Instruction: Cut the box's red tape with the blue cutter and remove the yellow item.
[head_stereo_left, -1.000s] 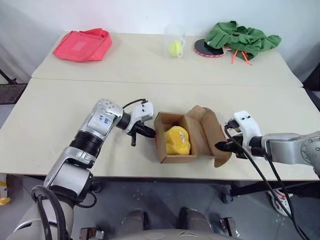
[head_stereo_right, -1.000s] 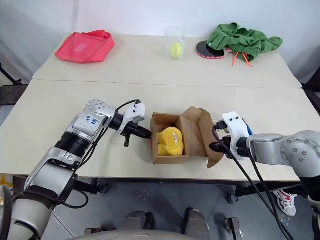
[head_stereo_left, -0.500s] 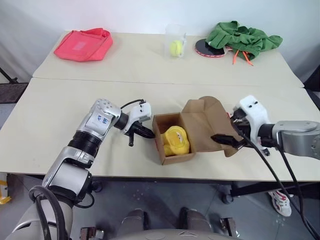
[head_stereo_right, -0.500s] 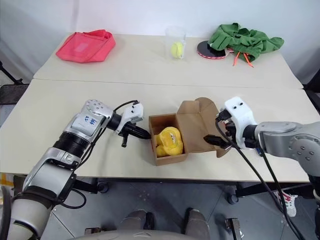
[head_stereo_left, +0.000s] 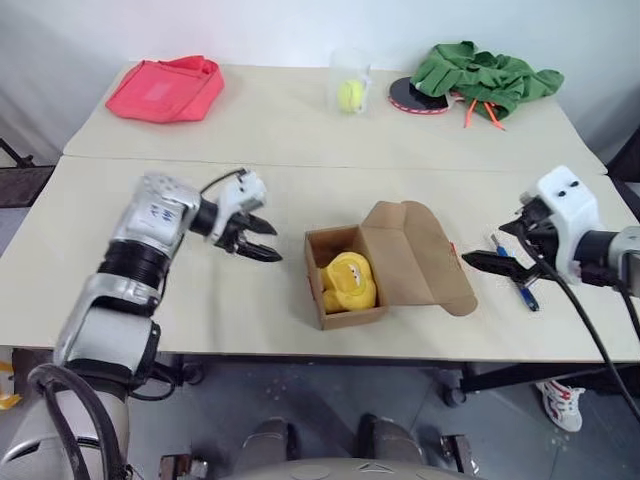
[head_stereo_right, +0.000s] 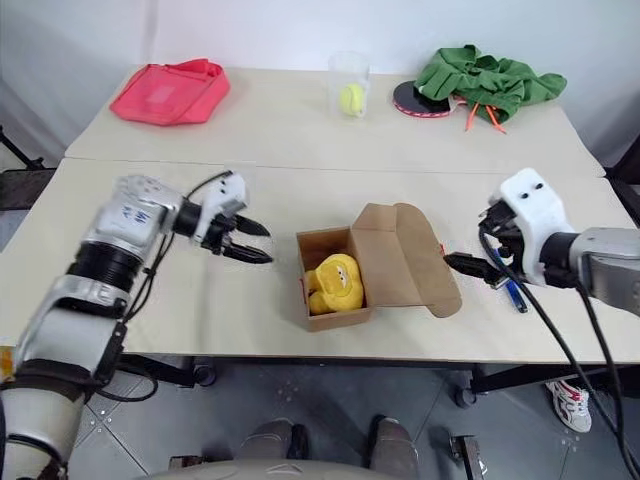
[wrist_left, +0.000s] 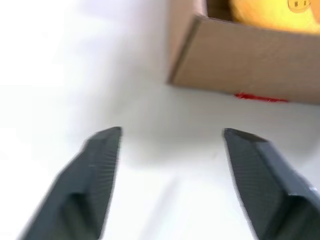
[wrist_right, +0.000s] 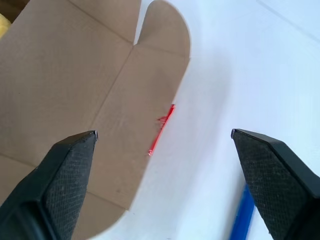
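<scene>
Left pincer (head_stereo_left: 262, 240) hangs above the surface (head_stereo_left: 150, 300), black fingers spread wide, nothing between them. It is off the box's left side, clear of it, fingers aimed toward the carton; it's still moving, its fingers still opening.

The box (head_stereo_left: 345, 305) rests mid-surface near the front edge, lid flap folded out flat to the right. The flap lying back like that reads as the seal being already cut: a sliver of red tape (wrist_right: 161, 129) clings to the flap edge, another strip shows on the box's left wall in the left wrist view.

The yellow item (head_stereo_left: 348, 283) sits inside the open box, top exposed, not held by anything. Between the two pincers, nearer the left one.

Right pincer (head_stereo_left: 497, 262) is just past the flap's right edge, fingers wide apart, empty. The blue cutter (head_stereo_left: 522, 290) lies flat on the surface right beside and under it, so it looks set down, done with.

Remaining, by my read: reach in, lift the yellow item out.
</scene>
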